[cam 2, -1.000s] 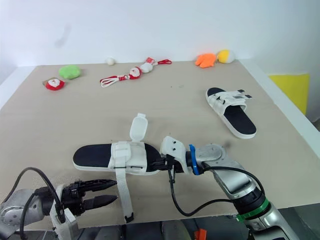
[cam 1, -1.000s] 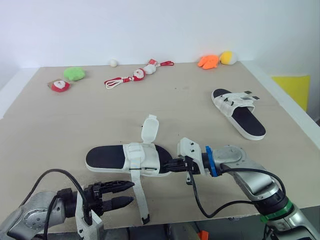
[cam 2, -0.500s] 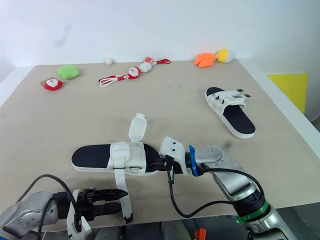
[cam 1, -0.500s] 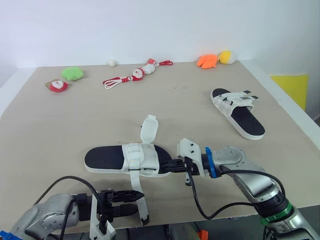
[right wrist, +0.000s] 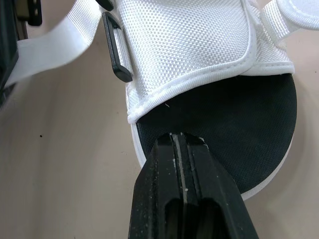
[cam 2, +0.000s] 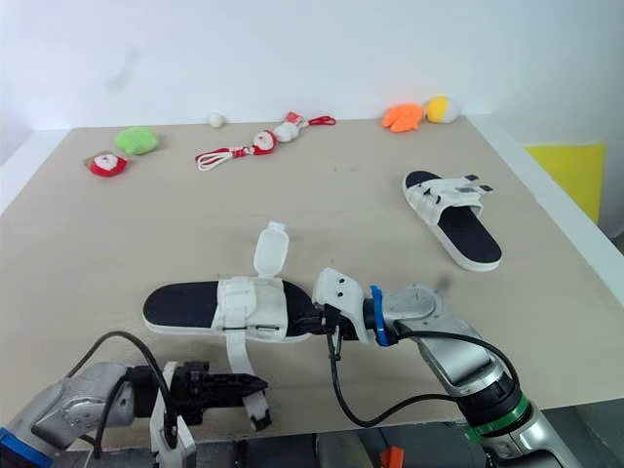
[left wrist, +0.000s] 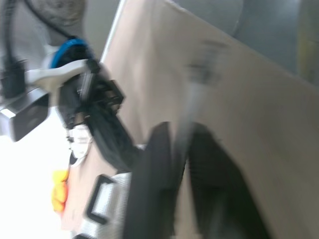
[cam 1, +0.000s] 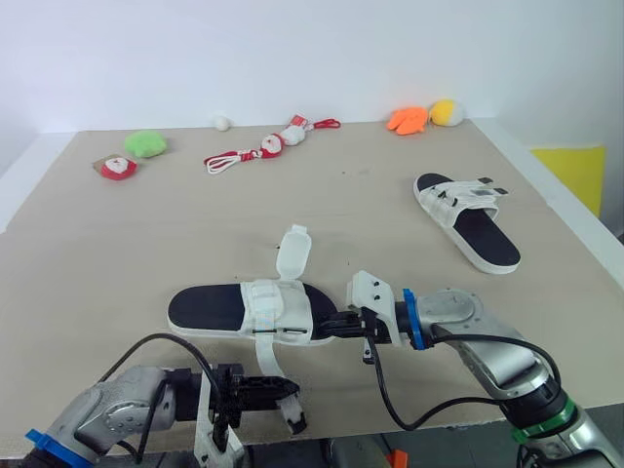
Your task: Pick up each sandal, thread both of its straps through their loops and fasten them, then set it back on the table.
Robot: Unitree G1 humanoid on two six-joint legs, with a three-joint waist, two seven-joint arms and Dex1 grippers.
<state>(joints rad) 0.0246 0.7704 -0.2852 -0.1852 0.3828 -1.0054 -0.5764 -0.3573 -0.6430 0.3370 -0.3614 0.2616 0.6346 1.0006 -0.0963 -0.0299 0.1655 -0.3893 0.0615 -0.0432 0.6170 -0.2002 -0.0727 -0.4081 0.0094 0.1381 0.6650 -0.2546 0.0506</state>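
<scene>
The near sandal [cam 1: 219, 309] has a black sole and a white upper, and lies on the table [cam 1: 127, 244] near its front edge. One strap [cam 1: 292, 252] is flipped up and away. The other strap [cam 1: 265, 358] hangs toward the edge, ending in a black tip [cam 1: 293, 421]. My left gripper [cam 1: 280, 390] is shut on this lower strap just above the tip, and in the left wrist view the strap [left wrist: 188, 119] runs between its dark fingers [left wrist: 149, 189]. My right gripper [cam 1: 336, 323] is shut on the sandal's sole rim [right wrist: 142, 149] at one end. A second sandal [cam 1: 466, 220] lies at the right with both straps across its upper.
Small toys line the back edge: a green plush [cam 1: 146, 143], a red and white plush [cam 1: 117, 168], a red corded toy [cam 1: 265, 147], a white ball [cam 1: 222, 123], and orange [cam 1: 407, 119] and yellow [cam 1: 446, 112] plushes. A yellow object [cam 1: 570, 171] stands beyond the right edge.
My left gripper, open a second ago, has moved right along the front edge and shut on the hanging strap, shifting its tip slightly. The right gripper and sandal have stayed put.
</scene>
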